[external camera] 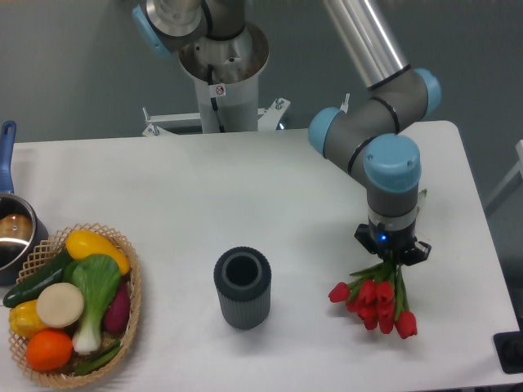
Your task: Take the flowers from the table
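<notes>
The flowers sit at the right end of the table, red buds fanned toward the near edge and the green stems running up under my gripper. I read the bunch as very light and soft: thin bendy stems, loose heads that will droop and swing once off the surface. The buds look easy to crush, so I want nothing pressing on them. The place to hold is the bundled stems, above the heads, where they are tied and thickest.

That is where the tool is now. The fingers look drawn in narrow around the stem bundle, and I judge they have hold of it, though from this single overhead view the wrist hides the contact itself, so I cannot confirm how firm the pinch is. I also cannot tell whether the buds rest on the tabletop or hang just clear of it.

Slim smooth stems could slide through a light grip, so I would lift slowly and straight up.

Around it there is little in the way. The dark ribbed cup stands upright to the left, well apart from the bunch. Farther left, near the edge, a wicker basket holds mixed produce, and a pot with a blue handle is at the far left border. The table edge is near on the right and front
</notes>
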### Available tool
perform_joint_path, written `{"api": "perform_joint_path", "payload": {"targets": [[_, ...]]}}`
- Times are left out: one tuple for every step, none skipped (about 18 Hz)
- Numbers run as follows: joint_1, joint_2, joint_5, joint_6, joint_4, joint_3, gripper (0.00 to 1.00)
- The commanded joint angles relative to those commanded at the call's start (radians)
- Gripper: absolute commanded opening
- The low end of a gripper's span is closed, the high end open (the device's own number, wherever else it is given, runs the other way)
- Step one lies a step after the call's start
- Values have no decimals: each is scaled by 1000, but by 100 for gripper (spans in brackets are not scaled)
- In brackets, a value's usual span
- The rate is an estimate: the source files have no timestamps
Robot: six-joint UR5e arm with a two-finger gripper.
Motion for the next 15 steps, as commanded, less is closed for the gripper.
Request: {"api": "perform_joint_path", "payload": {"targets": [[12,20,-2,-6,-15,2,0],[28,31,-5,-9,-34,3,0],[35,35,-9,-9,-52,11,0],[37,45,-11,-9,-77,24,0],[37,51,-9,-9,-110,44,0],[35,52,-9,-11,-150,64,0],[34,52,-8,-12,-182,81,0],[32,52,-6,-12,-199,92,0],[32,54,-6,-12,-203,95,0],[32,54,-8,-12,-203,95,0],[35,54,-8,-12,-204,95,0],[37,55,-8,-11,-206,95,0],[40,55,-8,-2,-212,95,0],[43,55,-8,1,-215,95,0],[51,61,-6,1,-221,95,0]]}}
